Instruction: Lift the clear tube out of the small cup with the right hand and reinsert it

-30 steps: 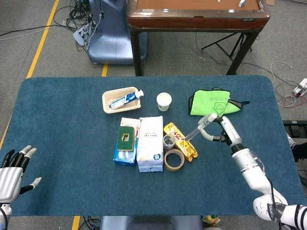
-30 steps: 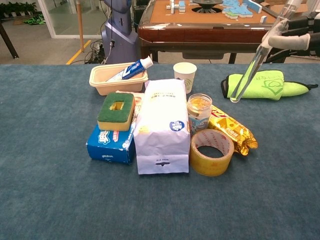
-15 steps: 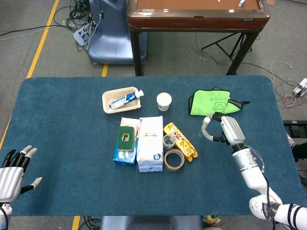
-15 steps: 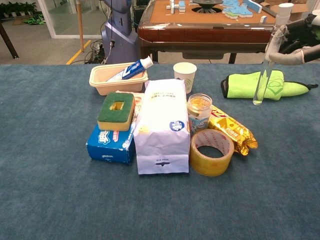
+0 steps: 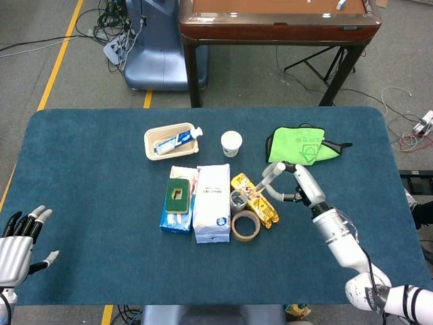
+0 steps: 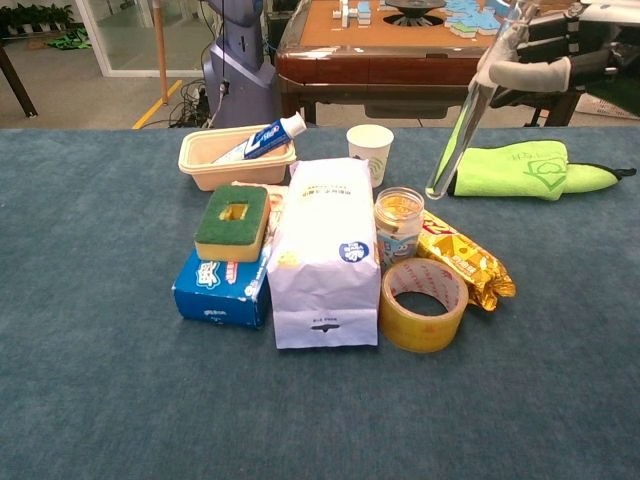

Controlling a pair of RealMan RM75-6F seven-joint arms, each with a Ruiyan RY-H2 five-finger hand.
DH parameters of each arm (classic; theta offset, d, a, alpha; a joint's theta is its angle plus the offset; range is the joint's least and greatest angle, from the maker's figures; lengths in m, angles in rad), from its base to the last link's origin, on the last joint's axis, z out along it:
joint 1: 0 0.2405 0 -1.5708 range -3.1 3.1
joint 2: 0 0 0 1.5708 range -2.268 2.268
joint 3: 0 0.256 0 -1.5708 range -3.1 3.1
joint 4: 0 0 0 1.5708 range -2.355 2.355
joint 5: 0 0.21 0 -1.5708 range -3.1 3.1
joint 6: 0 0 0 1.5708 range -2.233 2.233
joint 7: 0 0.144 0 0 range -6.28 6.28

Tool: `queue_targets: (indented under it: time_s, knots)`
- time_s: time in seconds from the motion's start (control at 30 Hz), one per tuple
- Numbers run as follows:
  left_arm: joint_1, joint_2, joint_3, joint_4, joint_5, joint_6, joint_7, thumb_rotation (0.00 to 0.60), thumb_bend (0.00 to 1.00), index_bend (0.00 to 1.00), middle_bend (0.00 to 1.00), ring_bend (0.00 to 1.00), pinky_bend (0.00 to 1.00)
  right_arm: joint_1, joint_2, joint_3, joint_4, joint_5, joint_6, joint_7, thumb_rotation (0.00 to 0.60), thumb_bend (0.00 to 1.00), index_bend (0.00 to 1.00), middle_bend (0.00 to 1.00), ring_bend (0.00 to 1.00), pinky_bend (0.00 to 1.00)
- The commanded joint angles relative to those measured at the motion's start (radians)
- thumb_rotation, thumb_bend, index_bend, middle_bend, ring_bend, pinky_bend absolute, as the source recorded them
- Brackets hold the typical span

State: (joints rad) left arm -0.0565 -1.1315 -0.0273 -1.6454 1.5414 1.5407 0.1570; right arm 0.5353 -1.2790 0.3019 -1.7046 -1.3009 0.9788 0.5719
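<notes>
My right hand (image 6: pixel 540 68) grasps the tube (image 6: pixel 458 137) by its top, tilted above and just right of the cup (image 6: pixel 398 226), so I should swing its tip over the mouth, straighten it, then lower slowly.

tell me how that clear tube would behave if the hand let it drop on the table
The clear tube looks rigid, thin-walled and round, so it would probably roll on the table. It appears empty, so likely light. The right hand pinches only its top, so it may swing.

Lab-like room: floor cables (image 5: pixel 101 24), yellow floor tape (image 5: pixel 59 57)
</notes>
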Motion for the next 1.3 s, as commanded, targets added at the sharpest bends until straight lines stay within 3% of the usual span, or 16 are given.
queue_targets:
  time_s: [0.03, 0.57, 1.17, 1.3]
  knots:
    - [0.001, 0.000, 0.000, 0.002, -0.001, 0.001, -0.002, 0.600, 0.19, 0.14, 0.10, 0.15, 0.05, 0.015, -0.019, 0.001, 0.009, 0.005, -0.002, -0.020, 0.600, 0.61, 0.69, 0.43, 0.29, 0.25]
    - [0.003, -0.006, -0.002, 0.025, -0.012, -0.003, -0.022, 0.600, 0.19, 0.14, 0.10, 0.15, 0.05, 0.075, -0.100, 0.003, 0.072, 0.036, -0.028, -0.053, 0.600, 0.61, 0.69, 0.43, 0.29, 0.25]
    - [0.008, -0.008, -0.001, 0.042, -0.018, -0.002, -0.041, 0.600, 0.19, 0.14, 0.10, 0.15, 0.05, 0.115, -0.236, -0.065, 0.271, -0.030, -0.036, -0.071, 0.600, 0.61, 0.69, 0.41, 0.28, 0.25]
    - [0.007, -0.009, -0.002, 0.042, -0.017, -0.002, -0.042, 0.600, 0.19, 0.14, 0.10, 0.15, 0.05, 0.122, -0.255, -0.077, 0.298, -0.038, -0.041, -0.076, 0.600, 0.60, 0.65, 0.38, 0.25, 0.25]
